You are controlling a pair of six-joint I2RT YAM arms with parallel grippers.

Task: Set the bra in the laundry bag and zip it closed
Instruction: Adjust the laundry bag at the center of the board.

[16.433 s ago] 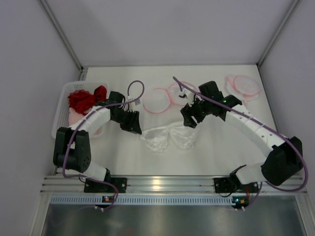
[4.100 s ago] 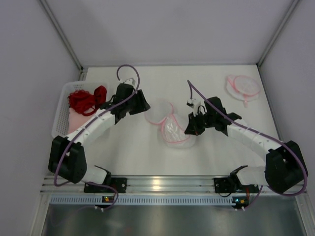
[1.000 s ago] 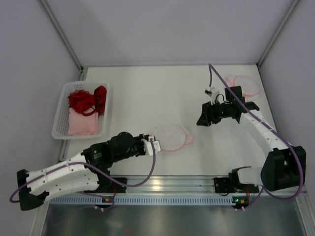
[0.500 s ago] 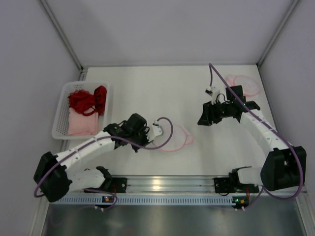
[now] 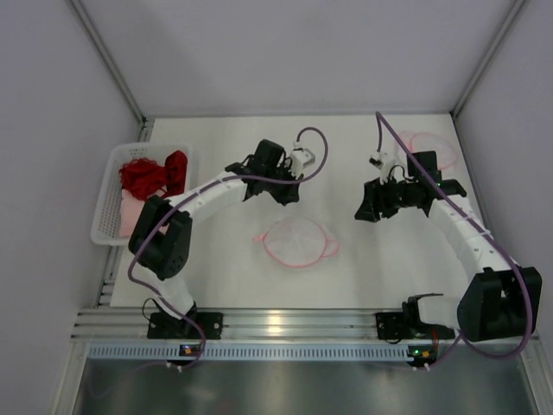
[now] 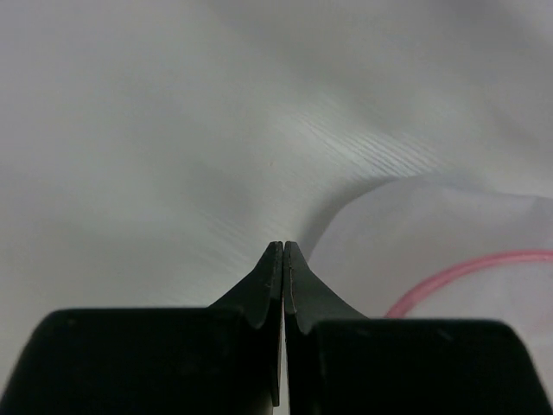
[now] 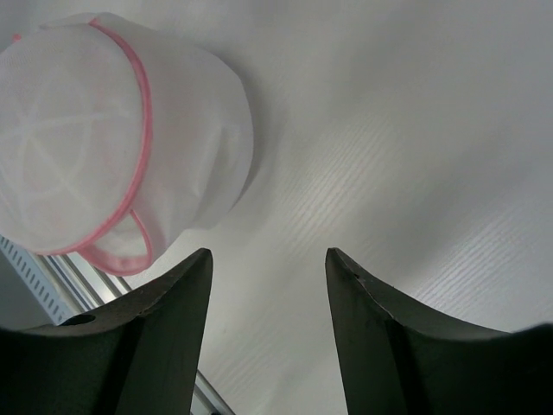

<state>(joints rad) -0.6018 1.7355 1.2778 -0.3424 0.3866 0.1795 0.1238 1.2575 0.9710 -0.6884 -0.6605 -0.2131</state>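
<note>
Laundry bag (image 5: 298, 242) lies flat on the surface (image 5: 225, 285) between the two arms, its hanging loop toward the right. Bra is not separately visible and is judged to be inside the mesh. Left end effector (image 6: 283, 245) has its fingers pressed together on nothing, just beyond the bag's far edge. Right end effector (image 7: 269, 257) hangs with fingers apart, clear of the bag. Whether the zip is fully run cannot be told. If a gap remains, pin the rim with one end effector and draw the slider slowly along the curve, so the mesh does not bunch.
</note>
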